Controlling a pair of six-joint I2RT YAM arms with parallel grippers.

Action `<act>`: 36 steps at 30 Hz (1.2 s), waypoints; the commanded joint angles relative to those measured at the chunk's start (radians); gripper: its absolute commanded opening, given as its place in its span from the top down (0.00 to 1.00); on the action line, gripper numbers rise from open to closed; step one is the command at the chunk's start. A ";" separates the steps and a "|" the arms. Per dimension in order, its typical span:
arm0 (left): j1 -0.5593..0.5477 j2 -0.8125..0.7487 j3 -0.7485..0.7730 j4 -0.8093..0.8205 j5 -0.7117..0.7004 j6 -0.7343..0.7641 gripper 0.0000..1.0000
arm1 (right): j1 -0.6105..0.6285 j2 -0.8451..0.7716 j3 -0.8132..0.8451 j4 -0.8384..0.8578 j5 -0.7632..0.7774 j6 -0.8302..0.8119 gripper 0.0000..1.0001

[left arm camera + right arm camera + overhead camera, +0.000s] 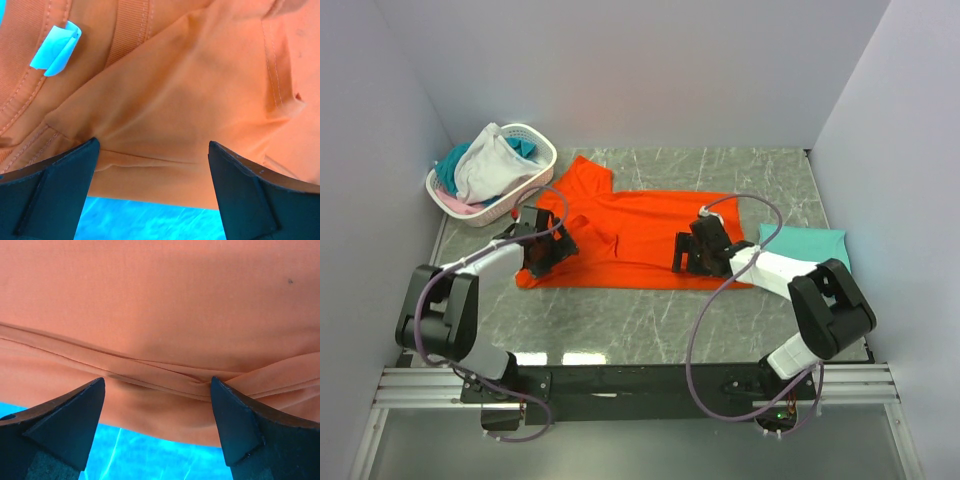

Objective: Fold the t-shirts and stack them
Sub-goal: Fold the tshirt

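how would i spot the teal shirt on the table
Start at the grey marble table. An orange shirt lies spread across its middle; at that shirt's right end lies the teal shirt. It alone is a neat flat rectangle, outside the basket.

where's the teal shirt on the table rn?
Top view: the teal shirt lies flat at the right edge of the table, just right of the orange shirt.
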 commanded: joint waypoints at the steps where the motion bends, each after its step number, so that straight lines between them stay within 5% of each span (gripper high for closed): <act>1: 0.015 -0.055 -0.090 -0.199 -0.118 -0.055 0.01 | 0.024 -0.043 -0.074 -0.104 -0.030 0.026 0.07; 11: 0.006 -0.235 -0.253 -0.352 -0.099 -0.260 0.01 | 0.176 -0.189 -0.174 -0.187 0.007 0.176 0.07; 21: -0.017 -0.442 -0.178 -0.536 -0.213 -0.346 0.01 | 0.197 -0.357 -0.109 -0.297 0.057 0.169 0.06; 28: -0.020 -0.463 -0.097 -0.499 -0.204 -0.283 0.01 | 0.197 -0.428 -0.092 -0.348 0.051 0.177 0.05; 36: -0.064 -0.316 -0.035 -0.264 -0.092 -0.185 0.01 | 0.202 -0.422 -0.169 -0.246 -0.102 0.144 0.05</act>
